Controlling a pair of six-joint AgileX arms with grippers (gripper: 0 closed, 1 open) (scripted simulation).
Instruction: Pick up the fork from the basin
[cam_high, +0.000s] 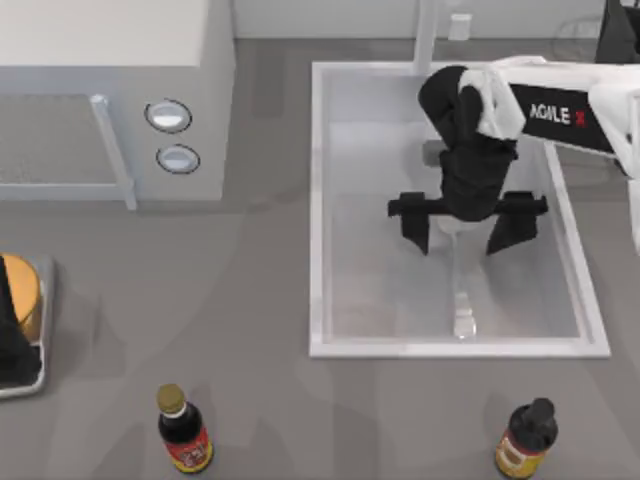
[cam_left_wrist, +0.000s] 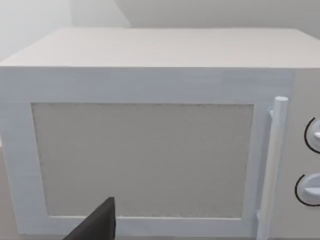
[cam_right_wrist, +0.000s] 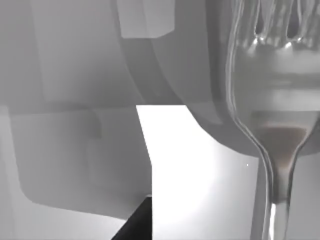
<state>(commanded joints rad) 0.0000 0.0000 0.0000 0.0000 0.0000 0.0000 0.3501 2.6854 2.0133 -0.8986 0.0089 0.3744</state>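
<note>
The fork (cam_high: 463, 300) lies flat on the basin's grey bottom, its rounded handle end toward the front wall and its head under my right gripper. The white basin (cam_high: 318, 200) takes up the right half of the table. My right gripper (cam_high: 462, 228) hangs low over the fork's head, open, with one black finger on each side of the fork and apart from it. In the right wrist view the fork (cam_right_wrist: 280, 160) looms very close, tines and neck shining, beside a dark fingertip (cam_right_wrist: 137, 222). My left arm (cam_high: 10, 340) stays parked at the table's left edge.
A white microwave (cam_high: 110, 90) with two round knobs stands at the back left, and it also faces the left wrist camera (cam_left_wrist: 150, 150). Two dark sauce bottles (cam_high: 183, 430) (cam_high: 525, 440) stand near the front edge. An orange object (cam_high: 22, 290) sits on a small tray at the left.
</note>
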